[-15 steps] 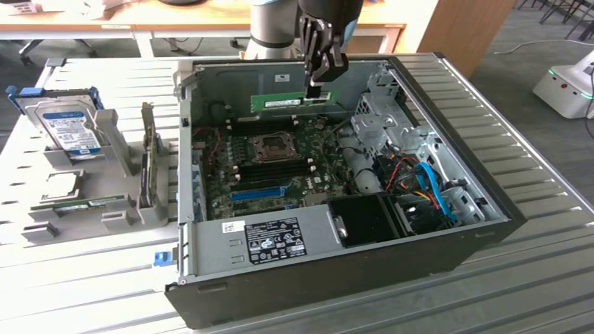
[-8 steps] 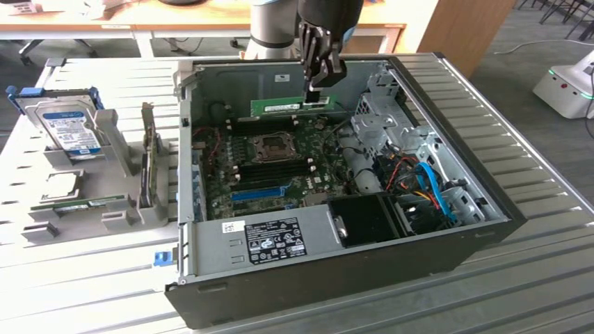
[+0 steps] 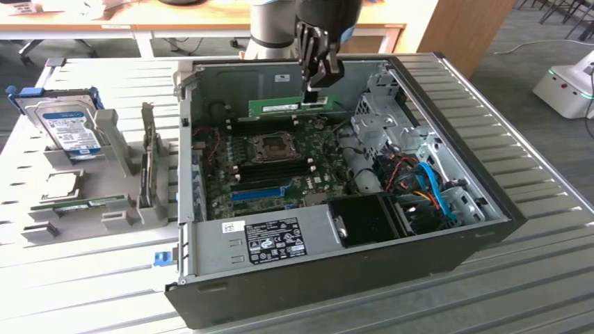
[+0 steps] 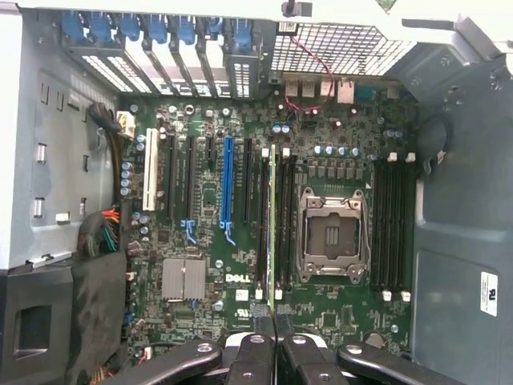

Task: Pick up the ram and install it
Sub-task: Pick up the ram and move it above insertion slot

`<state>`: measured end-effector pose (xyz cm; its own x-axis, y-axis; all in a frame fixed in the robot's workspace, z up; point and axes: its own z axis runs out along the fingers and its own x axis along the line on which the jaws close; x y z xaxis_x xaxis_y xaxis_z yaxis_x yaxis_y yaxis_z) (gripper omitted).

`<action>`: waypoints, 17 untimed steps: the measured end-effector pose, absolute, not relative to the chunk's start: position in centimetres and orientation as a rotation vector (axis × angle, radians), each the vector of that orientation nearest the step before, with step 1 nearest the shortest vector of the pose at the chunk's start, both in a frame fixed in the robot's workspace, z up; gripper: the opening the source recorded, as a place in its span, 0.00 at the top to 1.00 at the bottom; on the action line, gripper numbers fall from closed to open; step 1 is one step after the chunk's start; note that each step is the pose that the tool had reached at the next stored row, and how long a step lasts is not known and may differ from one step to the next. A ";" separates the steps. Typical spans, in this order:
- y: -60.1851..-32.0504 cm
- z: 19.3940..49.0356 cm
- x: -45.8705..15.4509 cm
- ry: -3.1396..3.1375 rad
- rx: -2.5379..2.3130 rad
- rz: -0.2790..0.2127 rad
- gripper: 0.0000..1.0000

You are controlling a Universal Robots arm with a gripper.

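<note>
Green ram (image 3: 278,106) hangs on edge over the motherboard (image 3: 278,167) inside the open case (image 3: 371,278), one end pinched in the nearly closed gripper (image 3: 320,87).

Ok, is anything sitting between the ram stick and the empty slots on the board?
Nothing visible. The gripper holds the ram over the open case, lined up above the empty black slots beside the processor socket, with only air between them.
</note>
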<state>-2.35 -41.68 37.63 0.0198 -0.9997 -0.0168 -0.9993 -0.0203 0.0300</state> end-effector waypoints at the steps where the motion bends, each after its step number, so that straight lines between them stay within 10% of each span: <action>1: -41.7 37.6 -2.5 -2.192 2.236 -0.052 0.88; 17: -41.7 37.5 -3.2 -2.213 2.216 -0.052 0.88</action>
